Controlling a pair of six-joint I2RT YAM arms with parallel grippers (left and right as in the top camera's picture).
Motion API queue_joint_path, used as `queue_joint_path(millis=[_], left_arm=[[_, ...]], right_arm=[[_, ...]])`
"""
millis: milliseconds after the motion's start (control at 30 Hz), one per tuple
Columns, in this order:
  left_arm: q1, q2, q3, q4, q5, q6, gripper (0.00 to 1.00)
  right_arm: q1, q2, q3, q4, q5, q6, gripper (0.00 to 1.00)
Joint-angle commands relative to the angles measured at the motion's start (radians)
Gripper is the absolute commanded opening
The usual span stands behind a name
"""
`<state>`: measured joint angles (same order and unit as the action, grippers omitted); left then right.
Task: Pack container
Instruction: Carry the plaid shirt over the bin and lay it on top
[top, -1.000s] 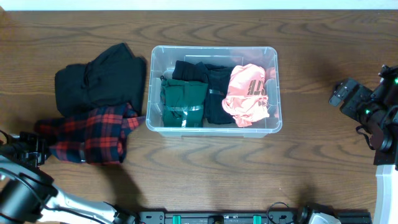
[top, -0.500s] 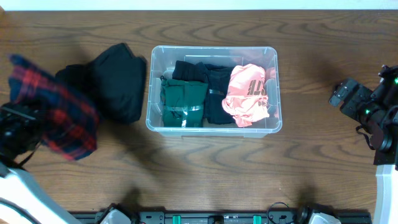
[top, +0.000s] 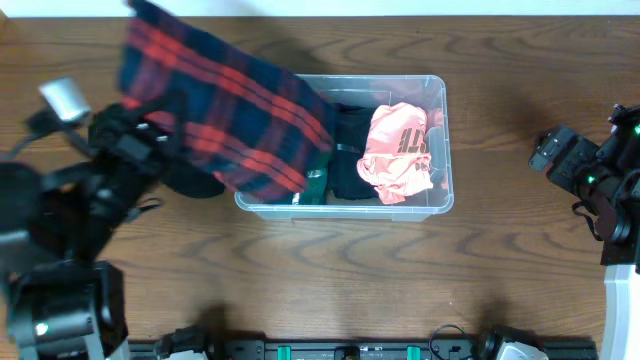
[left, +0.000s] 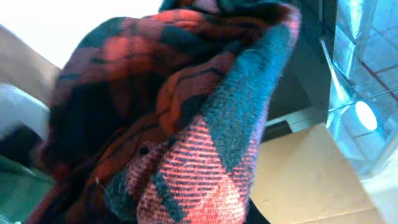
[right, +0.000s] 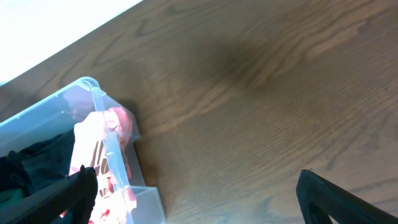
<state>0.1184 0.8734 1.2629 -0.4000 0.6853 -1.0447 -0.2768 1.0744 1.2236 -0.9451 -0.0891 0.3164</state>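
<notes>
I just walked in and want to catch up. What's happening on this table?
The left arm holds up a red plaid cloth, which hangs over the left end of the clear container. Inside lie a pink top, black clothes and a green piece. A black garment sits on the table left of it. The right gripper is open at the right edge.

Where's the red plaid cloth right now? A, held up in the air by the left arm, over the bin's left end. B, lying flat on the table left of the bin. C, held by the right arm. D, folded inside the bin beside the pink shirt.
A: overhead, the plaid cloth hangs from the left arm, spread across the left end of the container.
</notes>
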Motion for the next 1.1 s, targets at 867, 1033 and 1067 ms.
queue_joint_path(millis=[867, 1033, 1067], left_arm=[[-0.868, 0.644, 0.006, 0.154, -1.133, -0.348, 0.06], [-0.864, 0.637, 0.006, -0.058, -1.147, -0.344, 0.15], [-0.859, 0.634, 0.006, -0.133, -1.147, -0.344, 0.27]], right_arm=[[-0.004, -0.001, 0.006, 0.001, 0.007, -0.018, 0.99], [-0.004, -0.001, 0.006, 0.001, 0.007, -0.018, 0.99], [-0.004, -0.001, 0.006, 0.001, 0.007, -0.018, 0.99]])
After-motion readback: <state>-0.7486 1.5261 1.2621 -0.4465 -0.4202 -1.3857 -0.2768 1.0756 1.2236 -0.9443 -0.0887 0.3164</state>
